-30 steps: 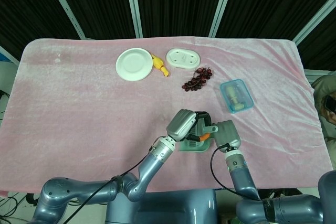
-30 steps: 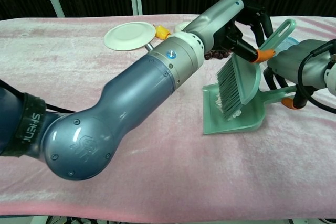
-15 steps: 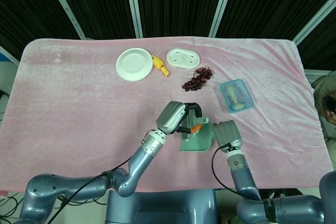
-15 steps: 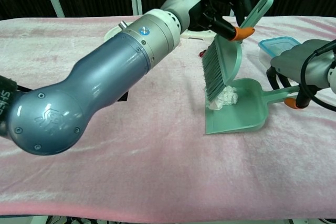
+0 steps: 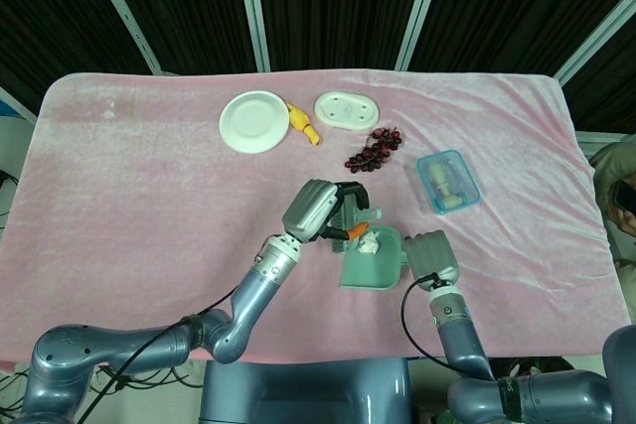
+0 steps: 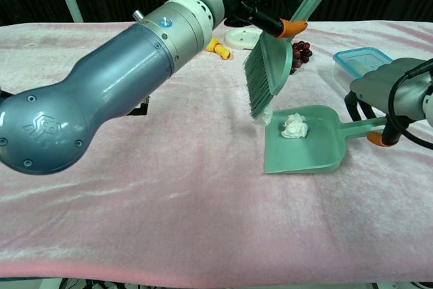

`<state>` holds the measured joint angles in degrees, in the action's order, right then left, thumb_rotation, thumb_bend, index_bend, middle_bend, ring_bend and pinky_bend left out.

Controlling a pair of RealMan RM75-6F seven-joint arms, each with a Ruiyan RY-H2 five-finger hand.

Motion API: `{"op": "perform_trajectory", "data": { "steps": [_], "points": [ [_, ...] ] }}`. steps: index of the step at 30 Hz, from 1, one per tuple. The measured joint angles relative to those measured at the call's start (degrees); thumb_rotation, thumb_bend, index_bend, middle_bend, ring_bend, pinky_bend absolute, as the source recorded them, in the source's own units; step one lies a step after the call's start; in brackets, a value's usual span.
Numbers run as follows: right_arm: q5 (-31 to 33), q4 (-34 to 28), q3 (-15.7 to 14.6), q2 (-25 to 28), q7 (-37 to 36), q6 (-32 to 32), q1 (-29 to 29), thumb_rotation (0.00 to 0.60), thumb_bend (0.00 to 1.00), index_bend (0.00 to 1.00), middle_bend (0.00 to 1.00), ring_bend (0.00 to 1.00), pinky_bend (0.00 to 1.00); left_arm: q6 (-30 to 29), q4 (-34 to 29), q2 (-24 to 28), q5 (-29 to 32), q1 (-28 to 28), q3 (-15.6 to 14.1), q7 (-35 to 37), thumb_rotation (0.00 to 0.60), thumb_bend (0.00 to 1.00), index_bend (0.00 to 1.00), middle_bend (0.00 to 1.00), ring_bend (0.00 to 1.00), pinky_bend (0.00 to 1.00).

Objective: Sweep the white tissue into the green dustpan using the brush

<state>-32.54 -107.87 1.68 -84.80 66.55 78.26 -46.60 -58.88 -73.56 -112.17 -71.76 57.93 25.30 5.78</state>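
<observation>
The white tissue (image 6: 294, 126) lies crumpled inside the green dustpan (image 6: 318, 157), also seen as tissue (image 5: 369, 243) in the dustpan (image 5: 376, 271) from the head view. My left hand (image 5: 325, 211) grips the green brush (image 6: 267, 72) by its handle, lifted above the cloth just left of the pan's mouth, bristles pointing down. A small white scrap clings near the bristle tips. My right hand (image 5: 430, 255) holds the dustpan's handle (image 6: 369, 128) at the right; the same right hand (image 6: 389, 93) shows at the chest view's edge.
On the pink cloth behind stand a white plate (image 5: 254, 121), a yellow toy (image 5: 304, 124), a white soap dish (image 5: 347, 109), dark grapes (image 5: 373, 151) and a blue lidded box (image 5: 447, 181). My left forearm (image 6: 115, 86) fills much of the chest view.
My left hand has lifted the brush out of the dustpan and carried it left and away. The tissue now lies uncovered in the pan. The right hand has stayed put.
</observation>
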Motion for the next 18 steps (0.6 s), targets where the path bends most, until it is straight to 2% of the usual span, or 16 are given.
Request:
{"op": "perform_trajectory", "data": {
  "steps": [6, 14, 18],
  "points": [
    [0.08, -0.05, 0.17, 0.24, -0.25, -0.15, 0.05, 0.600, 0.49, 0.71, 0.67, 0.67, 0.76, 0.24, 1.00, -2.59, -0.19, 1.20, -0.81, 0.34, 0.600, 0.35, 0.64, 0.66, 0.87, 1.00],
    [0.35, -0.35, 0.43, 0.69, -0.61, -0.51, 0.04, 0.600, 0.49, 0.71, 0.67, 0.67, 0.76, 2.91, 3.66, -4.02, -0.07, 1.92, -3.93, -1.35, 0.600, 0.35, 0.64, 0.66, 0.87, 1.00],
    [0.15, -0.41, 0.45, 0.92, -0.67, -0.57, -0.02, 0.600, 0.49, 0.71, 0.67, 0.67, 0.76, 2.28, 3.69, -4.81, -0.19, 1.89, -3.51, -0.67, 0.600, 0.35, 0.64, 0.66, 0.87, 1.00]
  ]
}}
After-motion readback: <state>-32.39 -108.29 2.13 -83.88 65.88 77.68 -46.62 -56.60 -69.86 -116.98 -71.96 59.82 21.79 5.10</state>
